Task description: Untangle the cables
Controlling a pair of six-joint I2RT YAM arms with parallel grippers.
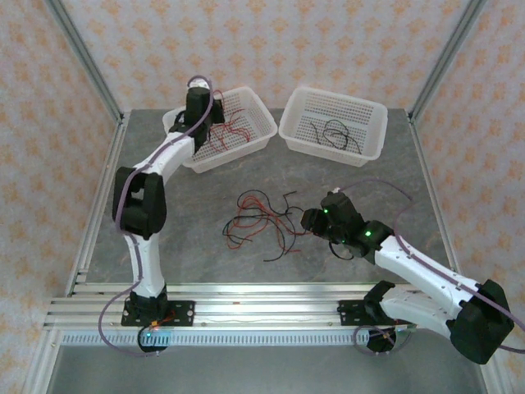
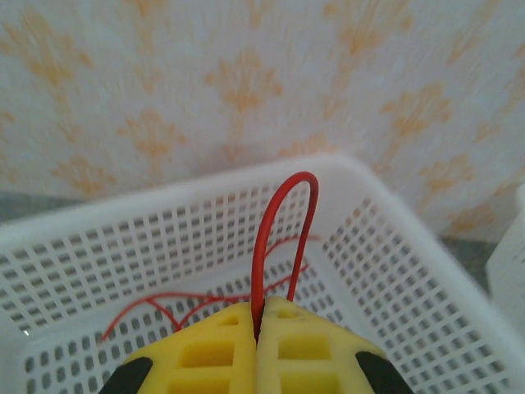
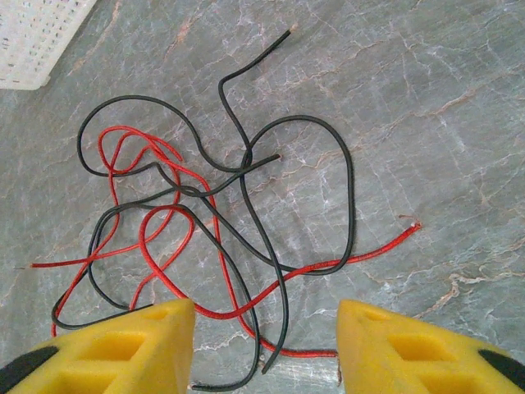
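— Where's the tangle?
— The cables [image 3: 209, 197] lie on the table [image 3: 451, 98], just ahead of the right gripper [image 3: 267, 328]. Its fingers are half apart and empty. That arm is nearer.
— And the left gripper [image 2: 256, 320]?
— Pinched tight on a red cable [image 2: 264, 238] that loops up over the basket [image 2: 164, 238]. I can read no writing.

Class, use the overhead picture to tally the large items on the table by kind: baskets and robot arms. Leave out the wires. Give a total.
White baskets: 2, the left basket and the right basket
Robot arms: 2, the left arm and the right arm
Total: 4
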